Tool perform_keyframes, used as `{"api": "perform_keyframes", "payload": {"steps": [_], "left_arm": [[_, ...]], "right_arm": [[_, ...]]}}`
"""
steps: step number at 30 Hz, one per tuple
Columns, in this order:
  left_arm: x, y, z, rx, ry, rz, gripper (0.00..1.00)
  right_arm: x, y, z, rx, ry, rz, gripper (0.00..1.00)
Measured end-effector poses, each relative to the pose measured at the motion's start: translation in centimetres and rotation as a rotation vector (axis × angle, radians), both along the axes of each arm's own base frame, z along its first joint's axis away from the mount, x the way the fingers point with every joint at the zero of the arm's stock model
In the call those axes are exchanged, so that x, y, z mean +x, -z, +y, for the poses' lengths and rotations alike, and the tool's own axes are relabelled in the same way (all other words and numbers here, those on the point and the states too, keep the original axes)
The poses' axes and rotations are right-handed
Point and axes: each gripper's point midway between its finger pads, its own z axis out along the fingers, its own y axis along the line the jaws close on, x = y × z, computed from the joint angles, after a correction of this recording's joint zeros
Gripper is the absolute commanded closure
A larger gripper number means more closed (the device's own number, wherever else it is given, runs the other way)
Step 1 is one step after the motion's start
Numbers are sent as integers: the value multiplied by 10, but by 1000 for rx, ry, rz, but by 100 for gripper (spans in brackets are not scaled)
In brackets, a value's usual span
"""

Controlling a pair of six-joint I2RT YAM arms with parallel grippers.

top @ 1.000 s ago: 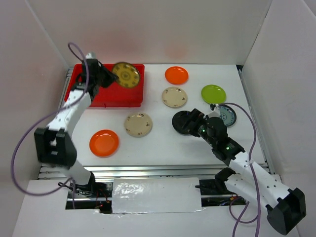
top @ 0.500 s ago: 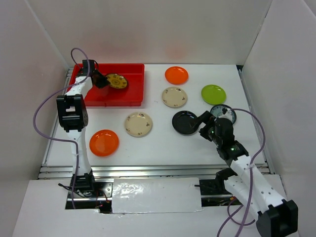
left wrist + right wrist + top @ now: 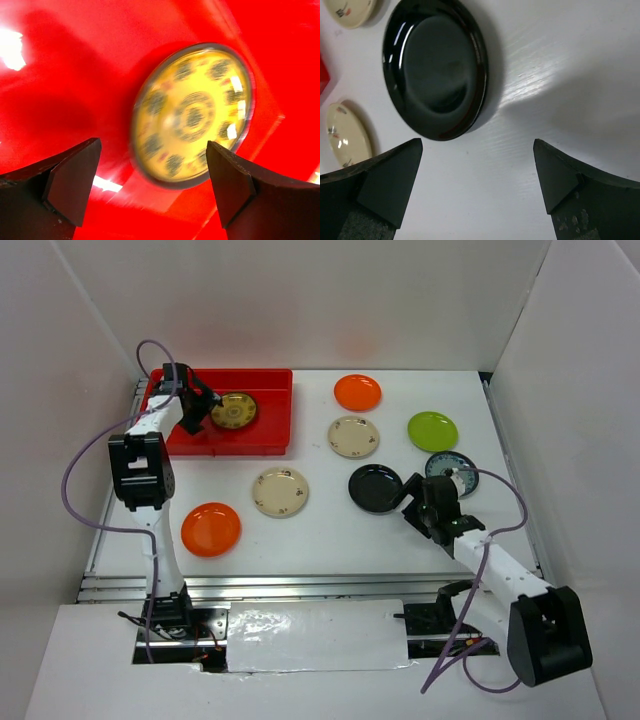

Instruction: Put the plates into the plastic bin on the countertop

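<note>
The brown-gold plate (image 3: 233, 411) lies on the floor of the red plastic bin (image 3: 270, 430) at the back left of the countertop (image 3: 330, 530). My left gripper (image 3: 203, 403) hovers at its left edge, open, and nothing is between its fingers. In the left wrist view the plate (image 3: 194, 116) looks blurred, beyond the open left gripper (image 3: 152, 150). My right gripper (image 3: 413, 502) stands open just right of the glossy black plate (image 3: 376, 488). In the right wrist view the black plate (image 3: 435, 67) lies ahead of the open, empty right gripper (image 3: 477, 145).
Loose plates lie on the countertop: orange (image 3: 357, 392), beige (image 3: 353, 436), lime green (image 3: 432, 430), another beige (image 3: 280, 491) and another orange (image 3: 210, 529). A blue-grey plate (image 3: 455, 472) is partly hidden behind my right arm. White walls stand on three sides.
My left gripper lowered the brown-gold plate into the bin and opened, so the plate now lies flat there. My right gripper drew back a little from over the black plate, still open.
</note>
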Motion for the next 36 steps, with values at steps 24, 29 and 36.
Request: {"api": "perform_keyframes", "payload": {"steps": [24,29,36], "left_arm": [[-193,-187,-124,203,319,-313,1],[-222,-135,-235,28,730,-259,1],[-256,-100,-313,-137,1027,-208,7]], "right_arm": [[54,29,19,135,9,70,100],[33,-34,54,106,-123,-97,100],[19,-81,76,173,-265,-233,100]]}}
